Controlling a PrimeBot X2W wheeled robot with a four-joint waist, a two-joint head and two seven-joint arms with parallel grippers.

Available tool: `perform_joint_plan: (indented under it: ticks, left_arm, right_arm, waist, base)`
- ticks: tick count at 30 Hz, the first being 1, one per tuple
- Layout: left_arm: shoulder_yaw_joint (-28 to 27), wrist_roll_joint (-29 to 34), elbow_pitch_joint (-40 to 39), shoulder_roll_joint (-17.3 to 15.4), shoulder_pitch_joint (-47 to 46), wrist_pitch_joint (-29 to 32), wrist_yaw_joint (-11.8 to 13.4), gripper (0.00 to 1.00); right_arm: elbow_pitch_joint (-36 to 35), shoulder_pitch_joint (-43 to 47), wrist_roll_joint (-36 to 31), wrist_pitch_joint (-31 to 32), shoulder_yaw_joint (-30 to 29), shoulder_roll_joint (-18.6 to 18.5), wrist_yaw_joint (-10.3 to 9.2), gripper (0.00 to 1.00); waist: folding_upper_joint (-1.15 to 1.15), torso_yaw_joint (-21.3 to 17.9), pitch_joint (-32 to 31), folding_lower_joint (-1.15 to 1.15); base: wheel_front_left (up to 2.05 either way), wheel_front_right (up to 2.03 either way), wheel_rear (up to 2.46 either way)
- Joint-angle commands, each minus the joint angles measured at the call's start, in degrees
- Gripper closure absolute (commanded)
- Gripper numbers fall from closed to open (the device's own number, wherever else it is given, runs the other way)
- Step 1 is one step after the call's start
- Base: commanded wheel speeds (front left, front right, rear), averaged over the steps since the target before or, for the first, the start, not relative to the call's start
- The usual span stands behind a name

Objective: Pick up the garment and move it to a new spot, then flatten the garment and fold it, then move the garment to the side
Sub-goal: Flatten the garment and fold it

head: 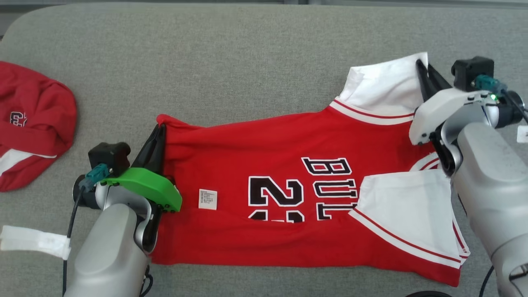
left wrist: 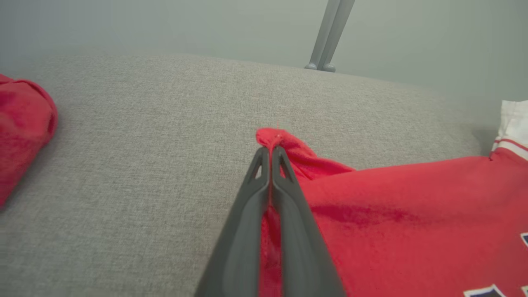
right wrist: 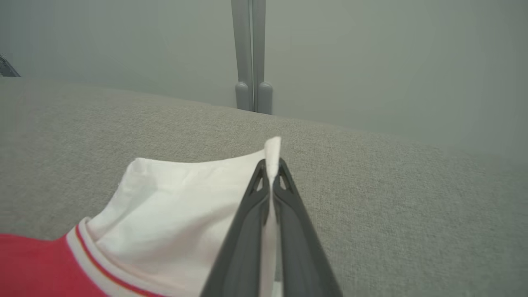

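left gripper (left wrist: 271, 150): fingers pressed together, clamped on the jersey's red hem corner; a nub of cloth pokes past the tips.
right gripper (right wrist: 272, 165): fingers together, pinching the edge of a white sleeve (right wrist: 177, 206).
jersey (head: 264, 165): stretched between the two grippers on the grey cushion (head: 247, 62), print up; its second white sleeve lies folded over it beside the right arm.
tag (head: 208, 199): small and white, on the jersey just right of the left wrist.
left of the left gripper: other garment (head: 33, 123), red, bunched, well apart; a white strip (head: 33, 241) lies near the forearm.
ahead of both tips: cushion, then a grey post (right wrist: 250, 53) behind its far edge.
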State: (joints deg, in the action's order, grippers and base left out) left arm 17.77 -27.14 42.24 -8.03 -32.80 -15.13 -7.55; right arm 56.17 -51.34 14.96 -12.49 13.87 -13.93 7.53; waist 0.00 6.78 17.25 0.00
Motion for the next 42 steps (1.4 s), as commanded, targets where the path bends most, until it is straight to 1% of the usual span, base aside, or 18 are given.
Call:
perform_joint_plan:
  ticks: [1, 7, 10, 12, 17, 23, 33, 40, 41, 42]
  left_arm:
    - [-0.61, 0.60, -0.62, -0.49, 1.31, 0.01, 0.11, 1.00]
    - [-2.10, 1.33, -3.21, -0.10, 6.65, 0.01, 0.11, 1.00]
    - [-2.73, 1.44, -4.55, -0.05, 9.68, 0.01, 0.11, 1.00]
    - [-3.17, 1.59, -5.35, -0.08, 11.57, 0.01, 0.11, 1.00]
    - [-4.64, 1.32, -6.12, 0.50, 16.33, 0.01, 0.11, 1.00]
    - [-5.88, 0.96, -6.27, 1.49, 21.02, 0.01, 0.11, 1.00]
    - [-8.34, 1.89, -7.12, 2.56, 25.69, 0.01, 0.11, 1.00]
    - [-8.74, 2.47, -6.25, 2.80, 26.88, 0.01, 0.11, 1.00]
    - [-8.62, 2.42, -5.77, 2.88, 26.90, 0.01, 0.11, 0.84]
    - [-8.66, 2.40, -5.61, 2.95, 26.84, 0.01, 0.11, 0.23]
  right_arm:
    - [-0.99, 2.00, 1.15, -0.55, 0.70, -0.47, -0.09, 1.00]
    - [-9.06, 11.70, 7.28, -1.80, 4.50, -2.34, -0.09, 1.00]
    - [-13.06, 17.16, 10.26, -1.98, 5.43, -3.38, -0.09, 1.00]
    - [-15.54, 20.39, 11.68, -2.11, 5.63, -4.20, -0.09, 1.00]
    - [-20.31, 27.96, 14.23, -2.24, 4.68, -4.86, -0.09, 1.00]
    - [-23.14, 34.63, 14.70, -2.07, 3.94, -4.51, -0.09, 1.00]
    - [-28.58, 41.36, 13.65, -2.43, 0.31, -3.59, -0.09, 1.00]
    - [-28.88, 44.29, 12.26, -1.56, -1.04, -2.98, -0.09, 1.00]
    - [-28.57, 44.63, 12.26, -1.17, -1.26, -2.70, -0.09, 1.00]
    - [-28.41, 44.88, 12.45, -0.90, -1.48, -2.36, -0.09, 0.27]
  waist:
    - [0.00, -1.47, -2.69, 0.00]
    - [0.00, -2.19, -6.46, 0.00]
    - [0.00, -2.37, -7.89, 0.00]
    - [0.00, -2.47, -8.62, 0.00]
    - [0.00, -2.93, -10.07, 0.00]
    - [0.00, -3.32, -11.90, 0.00]
    - [0.00, -3.95, -13.83, 0.00]
    - [0.00, -4.16, -13.71, 0.00]
    - [0.00, -4.20, -13.59, 0.00]
    - [0.00, -4.23, -13.39, 0.00]
  base:
    - [0.00, 0.00, 0.00]
    - [0.00, 0.00, 0.00]
    - [0.00, 0.00, 0.00]
    - [0.00, 0.00, 0.00]
    - [0.00, 0.00, 0.00]
    - [0.00, 0.00, 0.00]
    - [0.00, 0.00, 0.00]
    - [0.00, 0.00, 0.00]
    - [0.00, 0.00, 0.00]
    - [0.00, 0.00, 0.00]
